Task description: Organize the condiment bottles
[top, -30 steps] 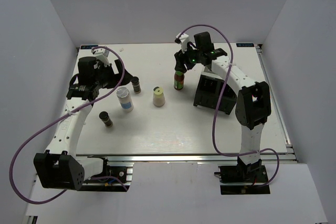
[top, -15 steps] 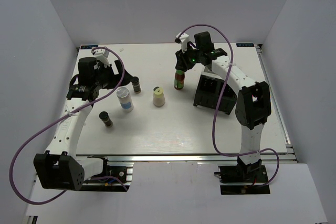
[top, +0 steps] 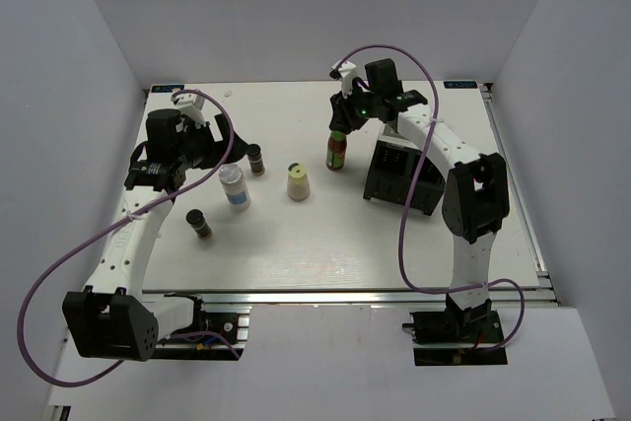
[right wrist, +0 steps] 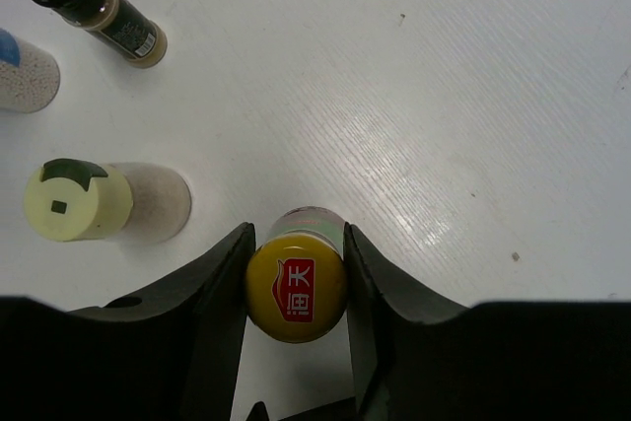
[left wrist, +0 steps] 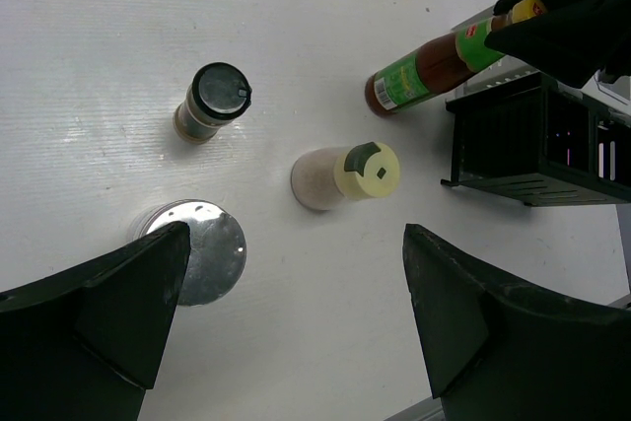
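The red sauce bottle [top: 336, 152] with the yellow cap [right wrist: 295, 285] is upright left of the black rack [top: 399, 176]. My right gripper [right wrist: 295, 273] is shut on its cap from above [top: 341, 127]. The cream bottle [top: 298, 182], the blue-labelled white bottle [top: 235, 187] and two dark black-lidded jars [top: 256, 159] [top: 200, 224] stand on the table's left half. My left gripper [left wrist: 296, 248] is open and empty, hovering above the white bottle's silver top [left wrist: 197, 253] and the cream bottle [left wrist: 347, 175].
The black compartmented rack [left wrist: 537, 150] stands right of centre, under my right arm. White walls enclose the table on the left, back and right. The aluminium front edge [top: 345, 295] runs along the near side.
The right gripper and the sauce bottle have stayed in place. The left arm has barely moved.
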Robot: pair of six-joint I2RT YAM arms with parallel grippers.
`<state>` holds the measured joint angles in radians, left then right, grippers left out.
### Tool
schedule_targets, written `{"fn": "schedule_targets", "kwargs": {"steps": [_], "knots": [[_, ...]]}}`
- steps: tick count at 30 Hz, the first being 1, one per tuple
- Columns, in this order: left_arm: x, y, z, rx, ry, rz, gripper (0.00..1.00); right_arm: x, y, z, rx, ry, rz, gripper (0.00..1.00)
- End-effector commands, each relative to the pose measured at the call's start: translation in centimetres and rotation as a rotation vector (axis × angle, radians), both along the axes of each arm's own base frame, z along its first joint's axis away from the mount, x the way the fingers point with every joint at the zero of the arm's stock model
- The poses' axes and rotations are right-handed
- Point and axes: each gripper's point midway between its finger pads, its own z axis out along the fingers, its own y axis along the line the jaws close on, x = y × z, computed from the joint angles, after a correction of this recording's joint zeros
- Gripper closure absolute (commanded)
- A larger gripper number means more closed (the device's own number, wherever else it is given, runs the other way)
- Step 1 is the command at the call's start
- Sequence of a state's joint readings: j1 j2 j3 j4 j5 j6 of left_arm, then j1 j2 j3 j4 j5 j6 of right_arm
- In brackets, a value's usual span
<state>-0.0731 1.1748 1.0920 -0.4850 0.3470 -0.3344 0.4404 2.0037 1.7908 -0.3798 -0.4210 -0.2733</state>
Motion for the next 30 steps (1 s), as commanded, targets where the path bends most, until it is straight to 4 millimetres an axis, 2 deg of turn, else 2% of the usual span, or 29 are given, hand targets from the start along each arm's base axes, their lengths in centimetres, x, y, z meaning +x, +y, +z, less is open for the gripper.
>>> {"fn": "schedule_targets", "kwargs": {"steps": [1,6,14,17,18,21,30], "knots": [[-0.3,0.2,1.5,-0.002,-0.05,0.009,0.02,0.2,1.0,9.6,0.14,-0.163,0.001,1.0],[-0.4,0.2,1.5,-0.001,-0.052,0.01,0.02,0.0,1.0,12.3,0.17,-0.205,-0.005,1.0],[-0.5,0.2,1.5,-0.001,-0.054,0.01,0.02,-0.3,0.4,14.8,0.191,-0.248,-0.032,1.0],[-0.6,0.3,1.5,0.002,-0.058,0.01,0.02,-0.3,-0.1,16.8,0.207,-0.276,-0.053,1.0],[-0.6,0.3,1.5,0.002,-0.058,0.01,0.02,-0.3,-0.3,18.0,0.219,-0.292,-0.062,1.0],[-0.6,0.2,1.3,0.0,-0.056,0.007,0.02,-0.2,-1.3,19.9,0.232,-0.311,-0.092,1.0],[-0.7,0.1,1.1,-0.001,-0.064,0.003,0.02,-0.8,-4.4,23.5,0.235,-0.377,-0.169,1.0]]}}
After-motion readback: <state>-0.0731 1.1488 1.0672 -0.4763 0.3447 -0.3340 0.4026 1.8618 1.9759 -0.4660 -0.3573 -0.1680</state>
